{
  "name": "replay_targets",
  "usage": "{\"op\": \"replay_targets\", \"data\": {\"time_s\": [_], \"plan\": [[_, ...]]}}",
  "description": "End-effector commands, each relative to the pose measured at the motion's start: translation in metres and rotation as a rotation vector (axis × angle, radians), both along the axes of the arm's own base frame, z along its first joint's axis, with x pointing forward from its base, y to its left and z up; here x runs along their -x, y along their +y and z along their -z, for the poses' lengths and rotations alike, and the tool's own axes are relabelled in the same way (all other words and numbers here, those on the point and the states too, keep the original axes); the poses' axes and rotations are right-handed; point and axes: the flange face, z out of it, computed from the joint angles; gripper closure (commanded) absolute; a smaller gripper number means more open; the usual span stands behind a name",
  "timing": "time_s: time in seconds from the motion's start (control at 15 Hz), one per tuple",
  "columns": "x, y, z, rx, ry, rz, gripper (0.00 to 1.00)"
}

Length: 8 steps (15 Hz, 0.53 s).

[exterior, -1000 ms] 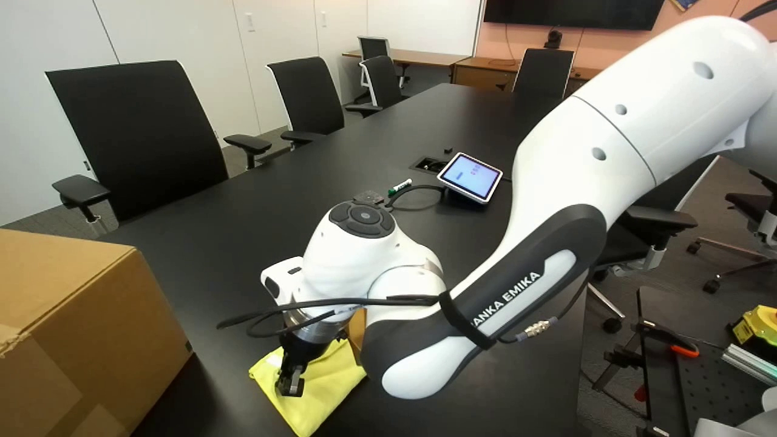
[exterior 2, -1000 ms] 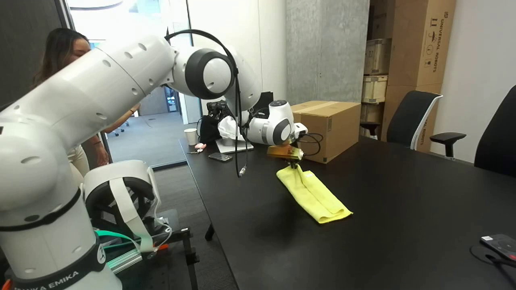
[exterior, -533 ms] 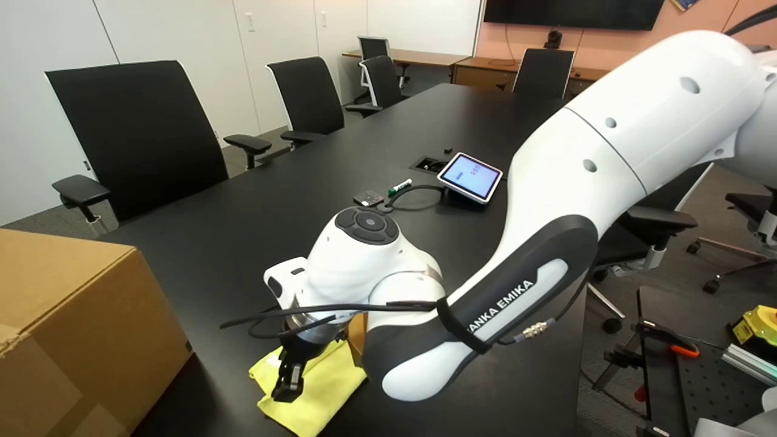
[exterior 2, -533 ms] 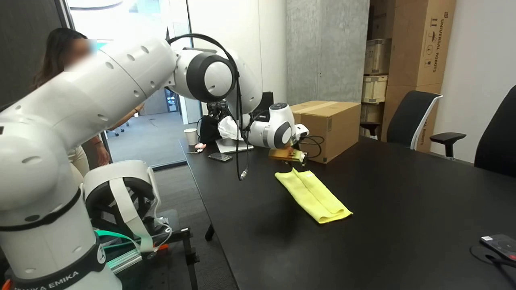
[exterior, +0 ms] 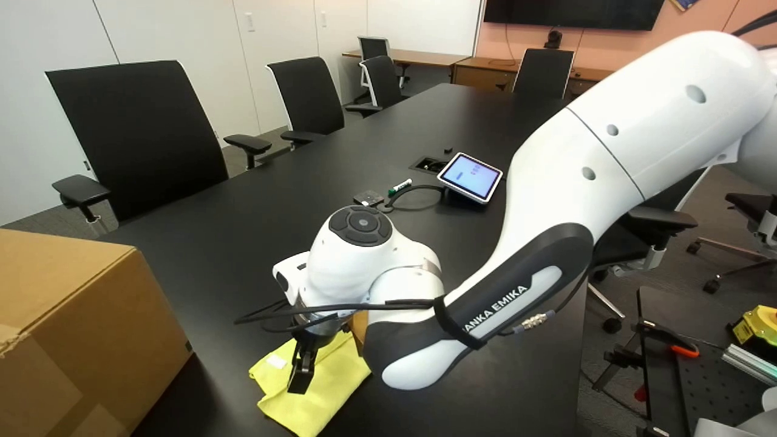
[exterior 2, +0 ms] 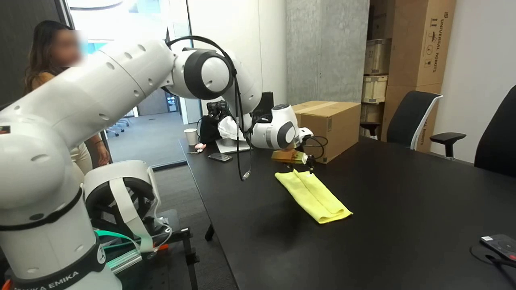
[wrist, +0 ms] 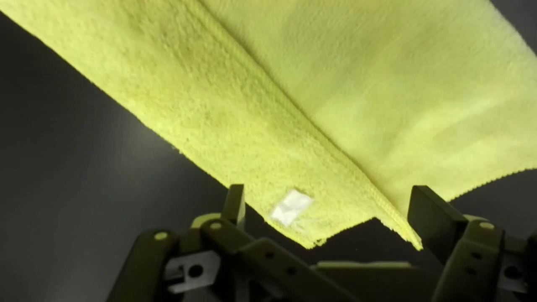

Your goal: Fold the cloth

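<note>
The yellow cloth (exterior 2: 312, 197) lies on the black table, doubled over lengthwise, with a flap's edge running along it in the wrist view. A white tag (wrist: 292, 206) marks the end beneath my gripper, and a corner of the flap sticks out there. Spread wide, my gripper (wrist: 327, 188) hovers just over that end, its fingers (wrist: 434, 222) apart with nothing pinched between them. In both exterior views the gripper (exterior 2: 300, 168) is at the cloth's box-side end. The arm and gripper cover part of the cloth (exterior: 331, 388) in an exterior view.
A large cardboard box (exterior 2: 328, 129) stands close beside the gripper. Farther along the table are a tablet (exterior: 470, 177), a marker (exterior: 400, 186) and a cable. A phone (exterior 2: 220, 157), a white cup (exterior 2: 191, 137) and a remote (exterior 2: 500, 245) also lie about. A person (exterior 2: 52, 52) stands behind the arm.
A second ago the gripper was closed on the cloth's end, bunching it upward. It has let go and opened; that end has settled lower, and the gripper has shifted slightly sideways.
</note>
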Motion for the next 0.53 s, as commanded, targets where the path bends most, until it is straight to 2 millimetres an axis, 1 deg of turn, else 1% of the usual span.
{"op": "replay_targets", "data": {"time_s": [0.0,0.07,0.2,0.47], "plan": [[0.018,-0.018,-0.022,0.120,0.145,0.060,0.00],[0.025,-0.025,-0.027,0.149,0.197,0.073,0.00],[0.046,-0.042,-0.046,0.204,0.310,0.090,0.00],[0.094,-0.087,-0.082,0.292,0.531,0.161,0.00]]}}
